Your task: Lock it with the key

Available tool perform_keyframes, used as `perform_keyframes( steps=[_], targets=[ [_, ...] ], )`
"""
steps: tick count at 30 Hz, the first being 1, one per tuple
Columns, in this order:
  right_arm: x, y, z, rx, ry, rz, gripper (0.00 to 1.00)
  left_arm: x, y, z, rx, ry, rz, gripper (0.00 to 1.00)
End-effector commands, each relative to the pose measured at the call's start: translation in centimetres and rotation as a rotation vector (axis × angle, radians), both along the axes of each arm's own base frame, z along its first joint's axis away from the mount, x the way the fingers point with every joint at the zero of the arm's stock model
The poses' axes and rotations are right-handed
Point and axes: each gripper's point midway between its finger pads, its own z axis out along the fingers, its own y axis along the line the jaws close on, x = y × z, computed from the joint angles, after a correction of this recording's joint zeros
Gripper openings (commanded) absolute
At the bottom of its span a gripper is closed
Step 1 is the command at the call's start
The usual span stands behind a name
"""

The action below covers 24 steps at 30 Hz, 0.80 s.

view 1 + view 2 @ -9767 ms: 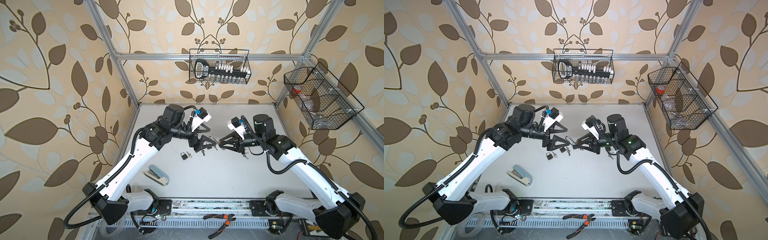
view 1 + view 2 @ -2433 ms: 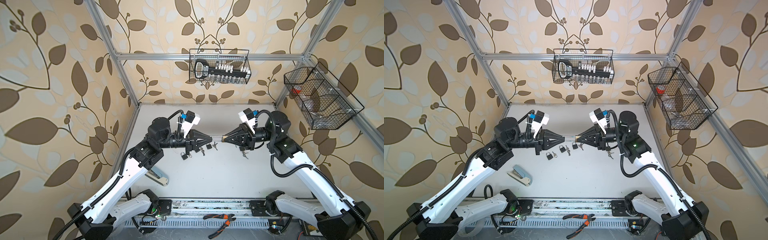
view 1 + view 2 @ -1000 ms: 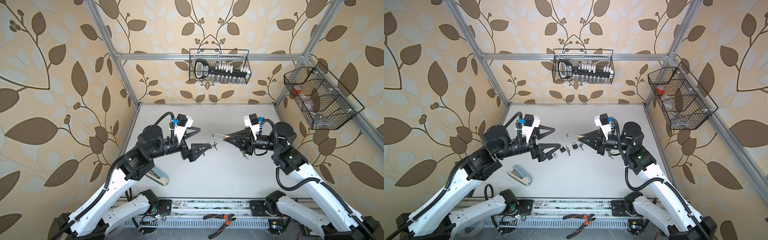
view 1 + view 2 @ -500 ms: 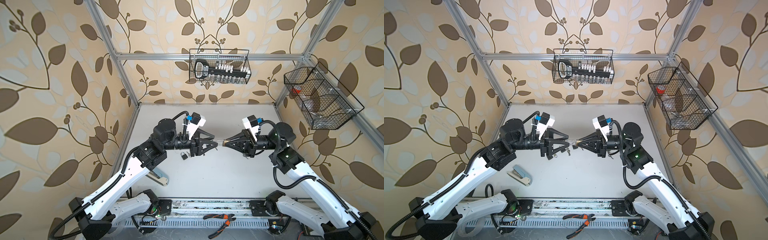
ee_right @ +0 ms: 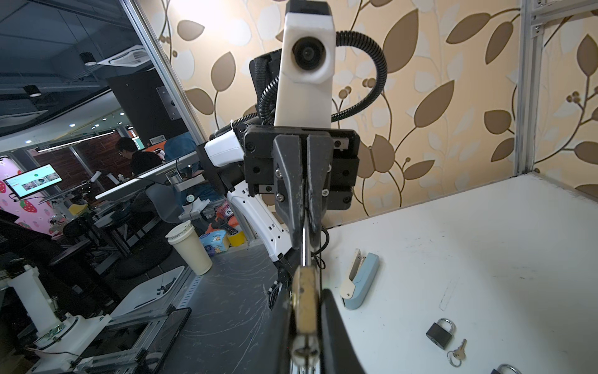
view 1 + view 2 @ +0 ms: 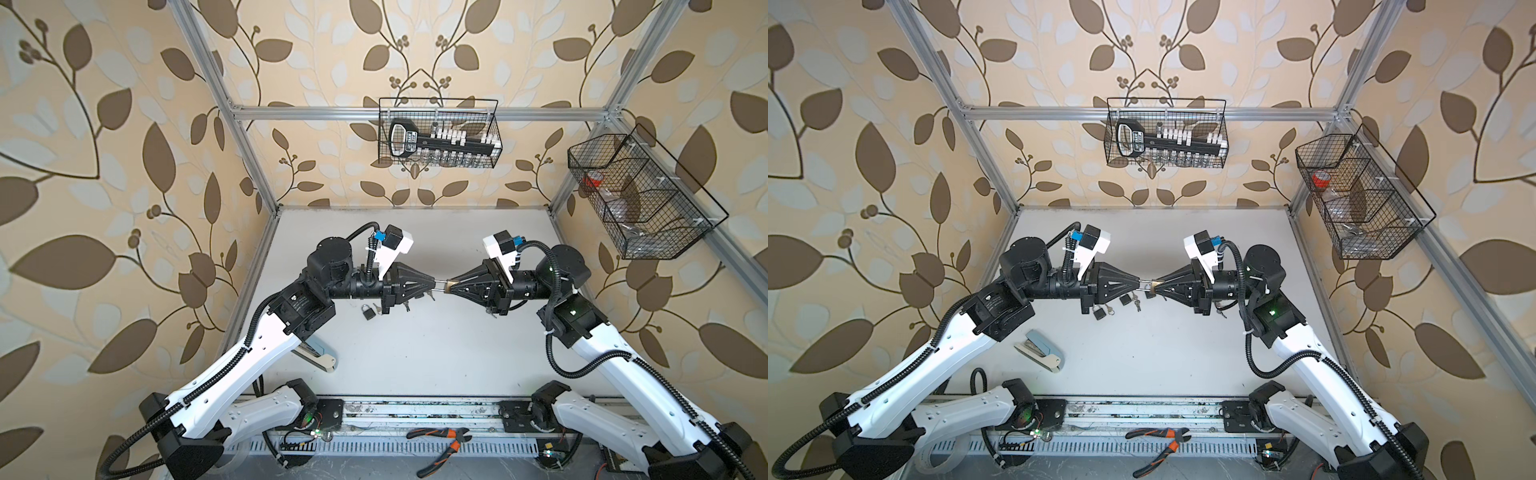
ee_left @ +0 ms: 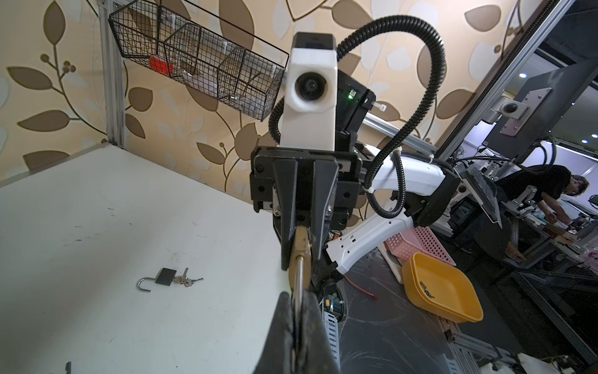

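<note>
Two tools meet above the desk (image 6: 415,353), sharing one brass padlock (image 6: 448,285): the right tool (image 6: 455,286) is clamped on its body, the left tool (image 6: 431,283) pinched tight on its shackle (image 5: 304,249). Lifting and gripping look done; pressing the shackle home and turning the key appear left. Whether a key sits in it, I cannot tell. Spare padlocks (image 6: 367,311) lie on the desk below.

Your top views are bright and even, with soft shadows on the table (image 6: 415,353) and wide-angle stretch at the edges. In your right wrist view the brass padlock (image 5: 304,304) is blurry.
</note>
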Motion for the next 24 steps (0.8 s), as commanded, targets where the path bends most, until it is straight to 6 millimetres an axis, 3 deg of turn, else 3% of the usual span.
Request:
perform_keyframes(
  steps=[1,3,4,10,18,24],
  targets=[
    [-0.1,-0.2,0.6,0.020,-0.044,-0.021,0.06,-0.4,1.0,2.0,-0.057,-0.058,0.029,0.00],
    [0.2,-0.4,0.7,0.028,-0.047,-0.065,0.45,-0.2,1.4,2.2,-0.072,-0.068,0.067,0.00],
    [0.6,-0.7,0.8,0.034,-0.049,-0.101,0.52,0.0,1.7,2.3,-0.077,-0.074,0.090,0.00],
    [1.9,-3.6,2.0,0.116,-0.105,-0.347,0.46,-0.2,2.4,2.9,-0.080,-0.084,0.115,0.00],
    [0.5,-1.7,1.7,0.113,-0.038,-0.137,0.45,-0.9,2.1,3.1,-0.082,-0.088,0.066,0.00],
    [0.5,-1.9,2.4,0.132,-0.051,-0.151,0.40,-1.0,1.9,3.1,-0.085,-0.088,0.043,0.00]
  ],
)
